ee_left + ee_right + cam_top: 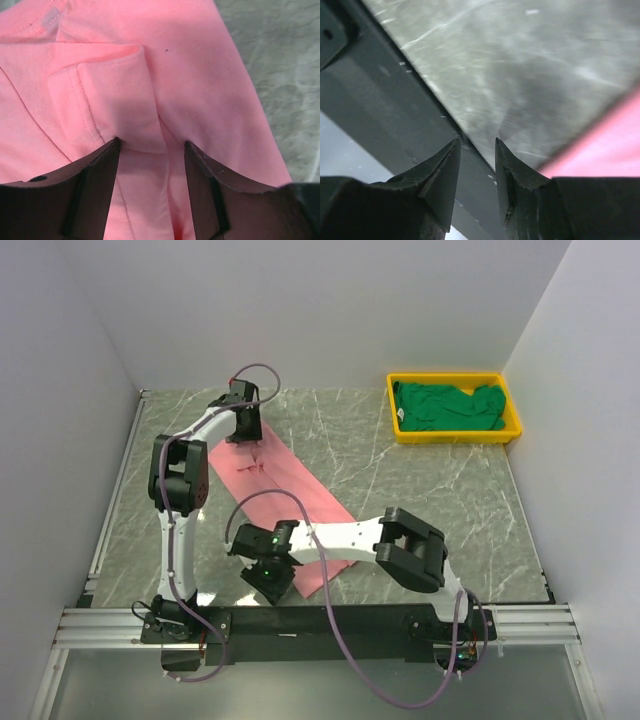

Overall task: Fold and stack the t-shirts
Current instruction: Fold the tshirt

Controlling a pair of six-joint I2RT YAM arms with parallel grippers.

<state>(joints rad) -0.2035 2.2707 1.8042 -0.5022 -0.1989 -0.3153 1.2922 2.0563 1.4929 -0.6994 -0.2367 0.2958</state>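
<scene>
Left gripper (pixel 151 146) spread, straddling a raised pleat of the pink shirt (pixel 200 85); should close low on it. Right gripper (pixel 477 145) slightly parted, empty, beside the shirt's edge.

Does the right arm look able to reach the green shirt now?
Probably yes: the right hand holds nothing, the green shirt lies uncovered in the open yellow tray, and nothing stands between. It's a long stretch, though.

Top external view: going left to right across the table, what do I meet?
Pink t-shirt → yellow tray, with the green t-shirt lying in it. The left gripper and right gripper overlap the pink t-shirt's span, so both are left out.
</scene>
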